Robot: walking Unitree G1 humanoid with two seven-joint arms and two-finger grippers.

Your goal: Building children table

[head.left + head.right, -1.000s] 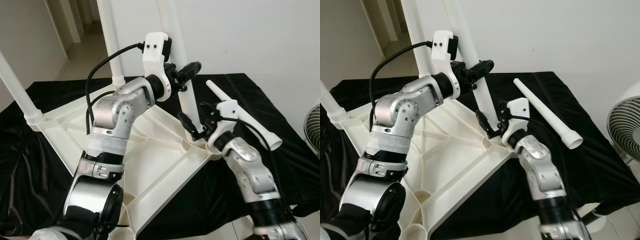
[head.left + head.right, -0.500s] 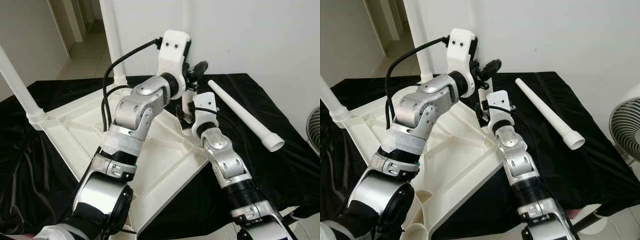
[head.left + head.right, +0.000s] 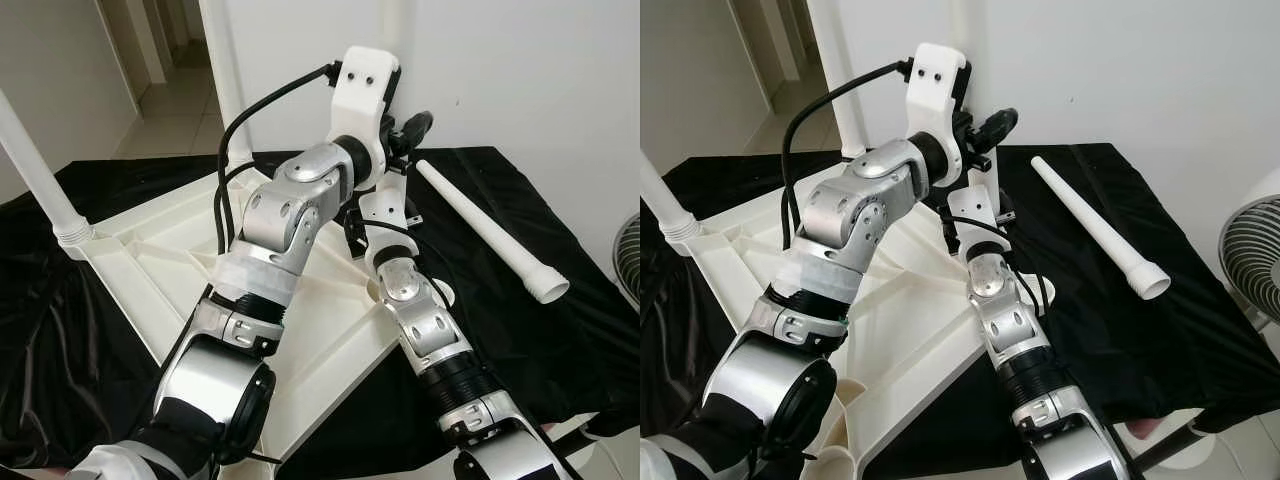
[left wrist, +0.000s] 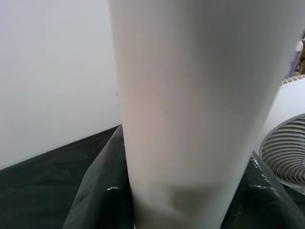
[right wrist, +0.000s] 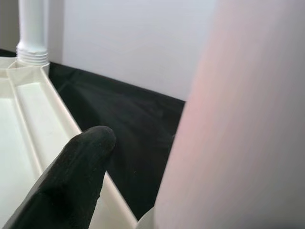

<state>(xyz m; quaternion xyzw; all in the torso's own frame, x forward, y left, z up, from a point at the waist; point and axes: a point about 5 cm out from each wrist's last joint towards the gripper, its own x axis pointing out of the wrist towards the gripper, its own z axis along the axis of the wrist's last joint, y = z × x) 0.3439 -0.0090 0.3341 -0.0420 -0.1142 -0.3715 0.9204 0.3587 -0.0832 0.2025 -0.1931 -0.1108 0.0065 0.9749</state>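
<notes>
A white children's tabletop point(image 3: 150, 250) lies upside down on a black cloth. Two white legs stand upright in its corners, one at the left point(image 3: 40, 170) and one at the back point(image 3: 228, 90). My left gripper point(image 3: 405, 128) is raised at the far side, shut on a third upright leg point(image 4: 190, 119). Its lower end is hidden behind my arms. My right gripper point(image 3: 352, 228) is low beside this same leg point(image 5: 238, 119), open, and one black finger point(image 5: 71, 176) stands apart from it. A round corner socket point(image 3: 1042, 290) shows beside my right forearm.
A fourth white leg point(image 3: 490, 230) lies loose on the black cloth at the right. A fan point(image 3: 1250, 270) stands at the right edge. A white wall rises close behind, and a doorway opens at the back left.
My left gripper has carried the leg back and to the right. My right gripper has moved only a little, and its forearm now lies beside the near corner socket.
</notes>
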